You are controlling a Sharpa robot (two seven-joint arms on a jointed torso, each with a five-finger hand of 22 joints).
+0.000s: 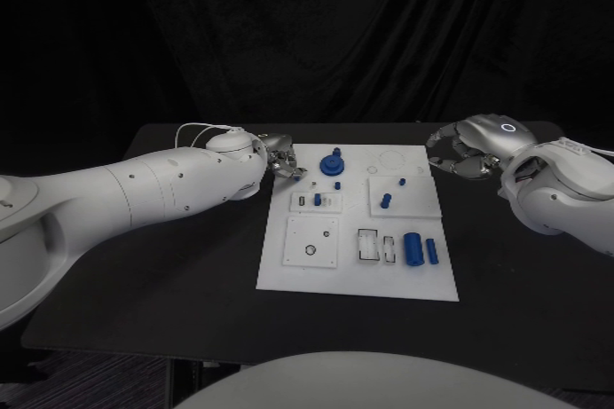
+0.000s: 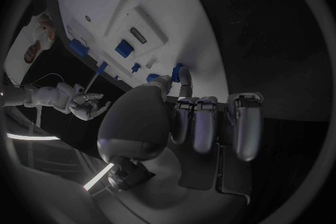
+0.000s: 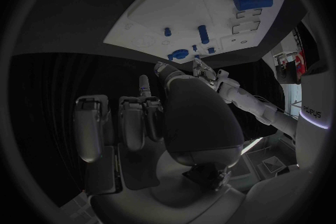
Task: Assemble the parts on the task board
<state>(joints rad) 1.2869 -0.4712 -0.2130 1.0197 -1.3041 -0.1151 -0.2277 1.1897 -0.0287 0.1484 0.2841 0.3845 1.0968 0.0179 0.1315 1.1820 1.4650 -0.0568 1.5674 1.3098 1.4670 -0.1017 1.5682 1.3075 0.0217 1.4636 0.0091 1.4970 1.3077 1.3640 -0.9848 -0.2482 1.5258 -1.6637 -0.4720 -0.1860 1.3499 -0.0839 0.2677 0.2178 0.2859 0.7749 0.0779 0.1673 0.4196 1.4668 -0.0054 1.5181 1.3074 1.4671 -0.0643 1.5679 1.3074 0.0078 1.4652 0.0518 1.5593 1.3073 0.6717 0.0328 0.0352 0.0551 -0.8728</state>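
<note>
Task board (image 1: 358,276): left hand (image 1: 280,163) at far-left edge, fingers pinching small blue part (image 2: 178,73); right hand (image 1: 463,152) beyond far-right corner, fingers curled, empty.

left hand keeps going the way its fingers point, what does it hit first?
Probably the small blue part at the task board's far left edge; the left hand's fingertips look at or touching it already. Depth unclear.
</note>
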